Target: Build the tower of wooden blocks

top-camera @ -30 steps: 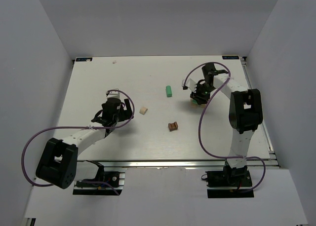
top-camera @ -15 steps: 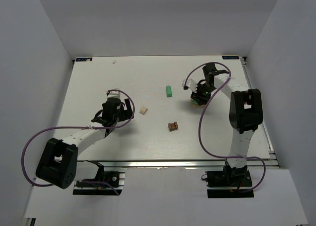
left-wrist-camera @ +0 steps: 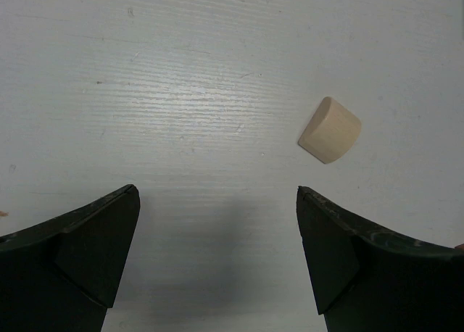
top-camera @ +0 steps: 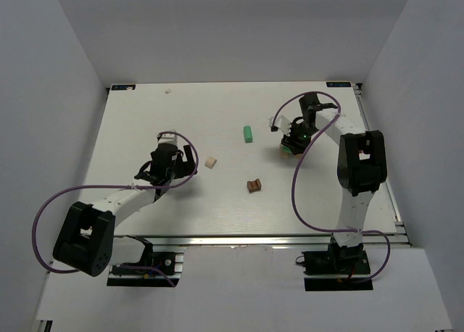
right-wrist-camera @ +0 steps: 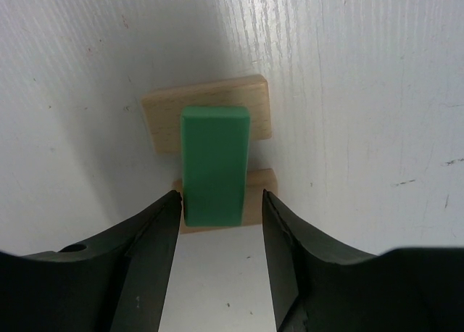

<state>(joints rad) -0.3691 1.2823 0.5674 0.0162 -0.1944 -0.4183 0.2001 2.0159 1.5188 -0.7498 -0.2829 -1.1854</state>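
In the right wrist view a mint green block [right-wrist-camera: 215, 162] lies across two pale tan blocks [right-wrist-camera: 259, 107], a small stack on the white table. My right gripper [right-wrist-camera: 220, 198] straddles the green block's near end, jaws slightly apart, with a gap showing at the right finger. From above, this stack [top-camera: 288, 149] sits at the back right under the right gripper [top-camera: 292, 138]. A second green block [top-camera: 248, 134], a rounded tan block [top-camera: 210, 162] and a dark brown notched block [top-camera: 253, 185] lie loose mid-table. My left gripper [left-wrist-camera: 217, 194] is wide open and holds nothing, with the tan block [left-wrist-camera: 330, 130] ahead to its right.
A tiny white scrap [top-camera: 168, 90] lies near the table's back left corner. Grey walls close in the table on three sides. A metal rail [top-camera: 275, 238] with both arm bases runs along the near edge.
The right gripper's jaws have spread away from the green block, which stays on the two tan blocks. The left arm has not moved.
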